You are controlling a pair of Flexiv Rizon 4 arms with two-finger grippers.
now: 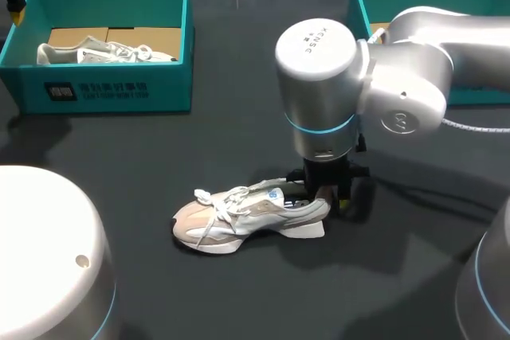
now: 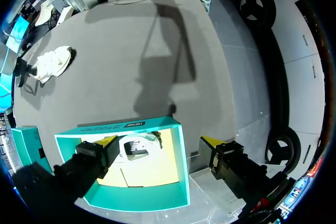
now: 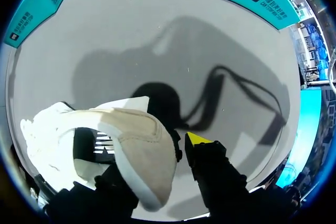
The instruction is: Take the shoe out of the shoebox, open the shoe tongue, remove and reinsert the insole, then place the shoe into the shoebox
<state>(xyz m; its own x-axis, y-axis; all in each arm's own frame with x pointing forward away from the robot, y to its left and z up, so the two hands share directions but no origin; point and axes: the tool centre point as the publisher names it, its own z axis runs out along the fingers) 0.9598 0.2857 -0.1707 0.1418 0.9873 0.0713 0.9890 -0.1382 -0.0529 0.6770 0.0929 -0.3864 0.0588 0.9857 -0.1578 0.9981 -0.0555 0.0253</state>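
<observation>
We are working at a dark table, our right arm hanging over its middle, teal shoebox holding a second shoe, the shoe standing on the table outside it, right gripper sitting at its heel, grip we cannot tell, left gripper hovering wide open above the shoebox.

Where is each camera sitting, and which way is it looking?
Head view: above and behind me, looking down at the dark table; my left arm and right arm show, the right pincer by the white-and-beige sneaker.
Left wrist view: on my left wrist, looking down into the teal cardboard shoebox; its open left pincer shows.
Right wrist view: on my right wrist, facing that sneaker's heel; the right pincer shows.
All three share the sneaker.
</observation>
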